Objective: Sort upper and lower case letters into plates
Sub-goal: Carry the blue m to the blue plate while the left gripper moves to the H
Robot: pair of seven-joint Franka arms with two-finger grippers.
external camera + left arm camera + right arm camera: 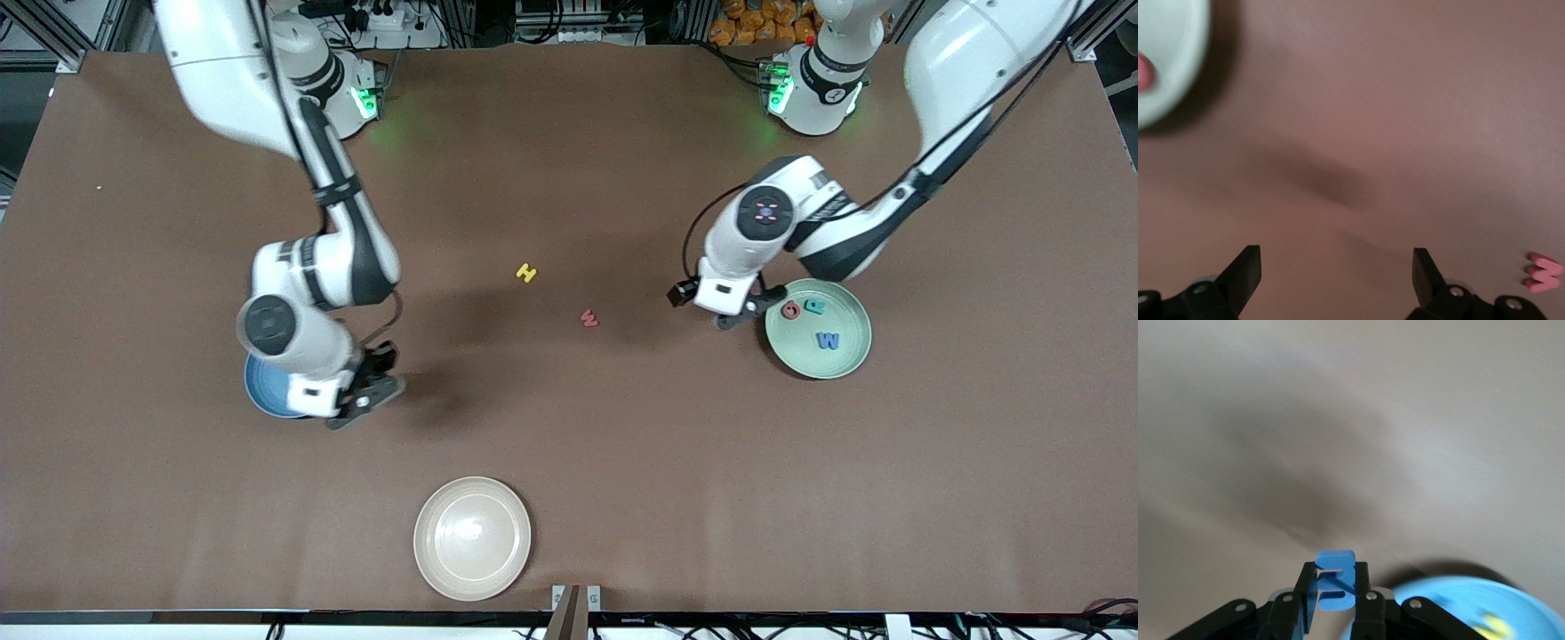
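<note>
My right gripper (369,391) (1336,590) is shut on a blue letter m (1336,580), well above the table at the rim of the blue plate (263,391) (1458,607). The arm hides most of that plate; a yellow letter (1495,627) shows in it. My left gripper (738,316) (1337,267) stands open and empty over bare table beside the pale green plate (845,360) (1175,60). That plate holds a red G (790,309) (1143,72), a teal R (814,307) and a blue W (829,340). A yellow H (526,273) and a red w (589,318) (1543,272) lie mid-table.
A cream-beige plate (472,537) sits near the table's front edge, nearer the camera than the loose letters. Brown table surface stretches between the two arms.
</note>
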